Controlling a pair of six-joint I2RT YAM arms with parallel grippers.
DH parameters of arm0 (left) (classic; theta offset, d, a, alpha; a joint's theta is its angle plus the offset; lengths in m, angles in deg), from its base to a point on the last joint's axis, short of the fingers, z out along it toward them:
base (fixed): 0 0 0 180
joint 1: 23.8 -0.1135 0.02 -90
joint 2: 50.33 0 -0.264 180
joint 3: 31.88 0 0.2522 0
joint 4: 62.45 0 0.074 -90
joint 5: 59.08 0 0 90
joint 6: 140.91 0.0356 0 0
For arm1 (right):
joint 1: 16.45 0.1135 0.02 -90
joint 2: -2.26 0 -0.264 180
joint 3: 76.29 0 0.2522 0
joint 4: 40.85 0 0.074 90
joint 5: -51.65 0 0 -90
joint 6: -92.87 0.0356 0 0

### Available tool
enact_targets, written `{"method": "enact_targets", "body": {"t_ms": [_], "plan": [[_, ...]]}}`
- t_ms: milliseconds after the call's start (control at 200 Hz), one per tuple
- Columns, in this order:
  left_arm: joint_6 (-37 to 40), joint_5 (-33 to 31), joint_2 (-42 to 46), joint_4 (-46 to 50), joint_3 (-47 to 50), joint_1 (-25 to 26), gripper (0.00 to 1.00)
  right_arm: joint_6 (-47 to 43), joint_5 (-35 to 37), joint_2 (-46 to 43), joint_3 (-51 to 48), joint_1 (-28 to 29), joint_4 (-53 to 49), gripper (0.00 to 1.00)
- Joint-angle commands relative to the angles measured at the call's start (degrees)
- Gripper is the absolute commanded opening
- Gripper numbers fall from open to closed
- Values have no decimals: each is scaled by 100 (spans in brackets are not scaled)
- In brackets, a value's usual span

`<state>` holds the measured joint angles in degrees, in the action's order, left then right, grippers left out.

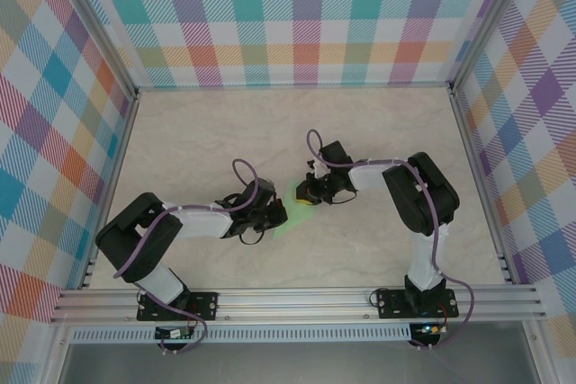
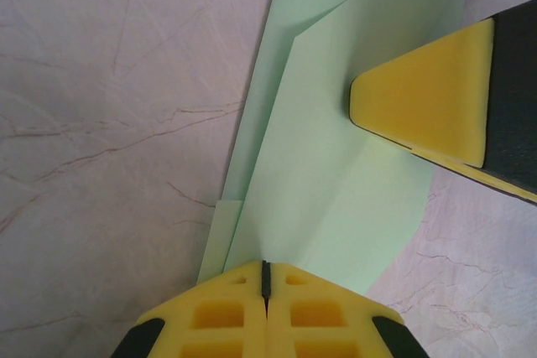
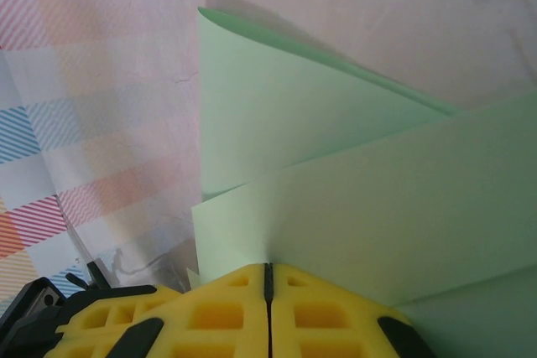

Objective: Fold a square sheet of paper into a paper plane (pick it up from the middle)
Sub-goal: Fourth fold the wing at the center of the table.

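**Item 1: paper plane** (image 1: 292, 213). Light green sheet, partly folded, several layers overlapping. It lay on the table (image 1: 198, 141) directly between the two sets of fingertips. In the left wrist view the paper plane (image 2: 327, 173) ran away from the left fingertips as a long, narrow shape. A crease led from those tips up its middle, and a thinner strip of paper showed along its left edge. In the right wrist view the paper plane (image 3: 352, 207) stood up in front of the right fingertips in two overlapping flaps. The rear flap ended in a sharp upper corner against the pale table top.

**Item 2: left gripper** (image 1: 275, 215). Yellow fingers (image 2: 226, 316) were fully closed, pad to pad, with only a thin dark seam between them. The left gripper (image 2: 265, 278) had its tips at the near edge of the paper, where the crease began. Whether a layer was caught in the seam could not be told.

**Item 3: right gripper** (image 1: 309, 193). Yellow fingers (image 3: 218, 316) were pressed together along a thin seam. The green flaps rose straight out of the tip of the right gripper (image 3: 268, 274), so it was pinching the paper. Seen from the left wrist, the right gripper (image 2: 369, 98) came in as a closed yellow wedge from beyond and to the right of the left fingertips. Its point touched the far part of the sheet.

**Item 4: table.** Pale, marbled surface, bare on either side of the paper.
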<state>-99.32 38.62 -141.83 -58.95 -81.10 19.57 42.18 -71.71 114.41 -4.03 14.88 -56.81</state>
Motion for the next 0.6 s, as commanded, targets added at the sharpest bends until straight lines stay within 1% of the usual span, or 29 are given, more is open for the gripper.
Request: {"method": "enact_targets", "body": {"t_ms": [0,135,260,345,440,600], "plan": [[97,204,0,993,86,42,0,-156,527,225,-106,5,-438,5],[92,151,570,1278,-97,48,3,-154,522,236,-120,5,-468,5],[-41,223,828,1307,-369,35,4,-143,546,227,-94,5,-522,5],[-371,305,798,997,-425,28,4,-143,571,245,-67,5,-554,5],[-768,476,624,248,-311,24,5,-136,601,254,-78,5,-571,6],[-1127,430,179,-236,-259,38,6,-135,603,282,-84,5,-596,6]]}}
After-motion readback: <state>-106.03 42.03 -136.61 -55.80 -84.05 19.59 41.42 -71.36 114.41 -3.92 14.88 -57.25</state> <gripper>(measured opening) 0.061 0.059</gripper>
